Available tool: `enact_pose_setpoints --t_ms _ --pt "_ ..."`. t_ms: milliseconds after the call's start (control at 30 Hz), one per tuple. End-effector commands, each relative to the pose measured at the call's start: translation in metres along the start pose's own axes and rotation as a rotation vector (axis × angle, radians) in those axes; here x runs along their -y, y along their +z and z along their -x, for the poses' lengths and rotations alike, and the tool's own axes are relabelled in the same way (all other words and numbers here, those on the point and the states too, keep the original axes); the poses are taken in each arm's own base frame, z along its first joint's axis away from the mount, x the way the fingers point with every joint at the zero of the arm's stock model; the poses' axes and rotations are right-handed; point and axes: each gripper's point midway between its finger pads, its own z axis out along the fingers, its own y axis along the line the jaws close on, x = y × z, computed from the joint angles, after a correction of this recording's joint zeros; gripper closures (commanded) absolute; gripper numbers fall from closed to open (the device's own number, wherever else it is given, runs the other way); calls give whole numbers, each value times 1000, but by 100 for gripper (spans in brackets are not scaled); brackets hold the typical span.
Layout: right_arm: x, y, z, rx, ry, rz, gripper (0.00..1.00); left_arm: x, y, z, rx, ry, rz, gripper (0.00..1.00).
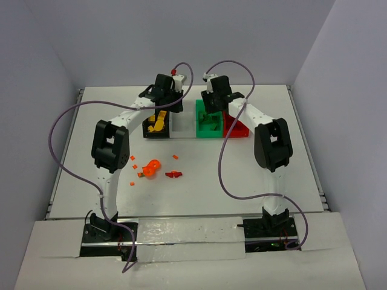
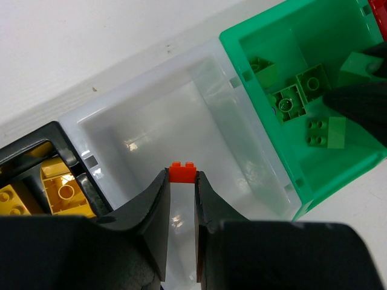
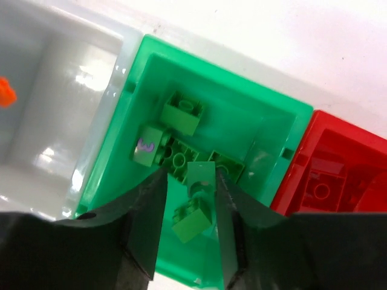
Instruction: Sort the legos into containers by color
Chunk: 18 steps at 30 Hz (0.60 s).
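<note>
My left gripper [image 2: 181,188] is nearly closed, pinching an orange brick [image 2: 182,173] by its very tips over the white bin [image 2: 151,115]. My right gripper [image 3: 188,181] is opening over the green bin [image 3: 233,71]. Risk: the tip grip slips and the orange brick bounces into the black bin [image 2: 36,147] next door.

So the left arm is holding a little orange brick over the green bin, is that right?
Not quite. The left gripper does pinch the orange brick, but it hangs over the white bin, not the green bin beside it. The left wrist view shows this.
</note>
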Motion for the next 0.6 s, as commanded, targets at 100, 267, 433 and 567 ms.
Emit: enact_pose_setpoints --t_ms 100,267,433,567 --pt "2 -18 44 96 28 6 38 14 -18 37 64 22 -36 59" --pt "-5 -42 60 133 35 33 36 25 -40 55 83 39 -78 44" --pt "-10 -61 74 168 15 28 31 26 -62 68 106 55 -61 41" --pt "-9 -60 75 160 2 16 29 25 -78 68 115 44 -63 41"
